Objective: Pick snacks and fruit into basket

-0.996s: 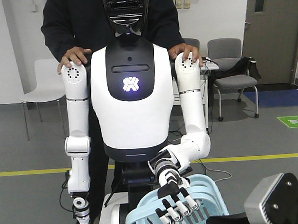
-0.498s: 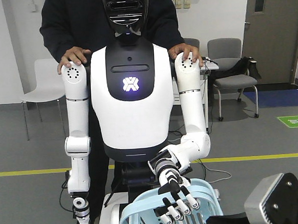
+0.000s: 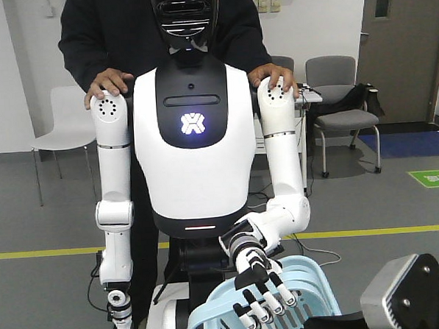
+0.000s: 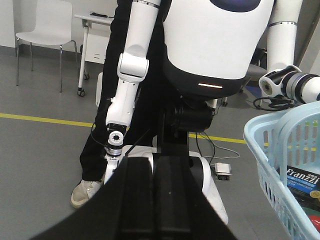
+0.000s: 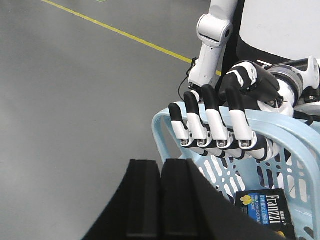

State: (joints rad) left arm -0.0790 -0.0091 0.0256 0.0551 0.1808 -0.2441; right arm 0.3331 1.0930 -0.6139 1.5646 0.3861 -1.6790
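Basket (image 5: 172, 131), light stiff slotted plastic best carried by its hoop handle (image 5: 260, 125), hangs from the left hand (image 5: 220, 117), fingers curled around that handle, with the Franzzi box (image 5: 265, 210) lying inside against its wall.

A robotics lab or test hall: bare grey floor (image 3: 49, 291) with a yellow taped line (image 3: 40, 253), grey padded office chairs (image 3: 342, 106) at 2 o'clock, plain white walls (image 3: 1, 73).

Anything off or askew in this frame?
The basket hangs tilted from the left hand, whose fingers curl over its handle. The Franzzi box lies inside, nothing spilled. A person stands behind, hands on the robot's shoulders.
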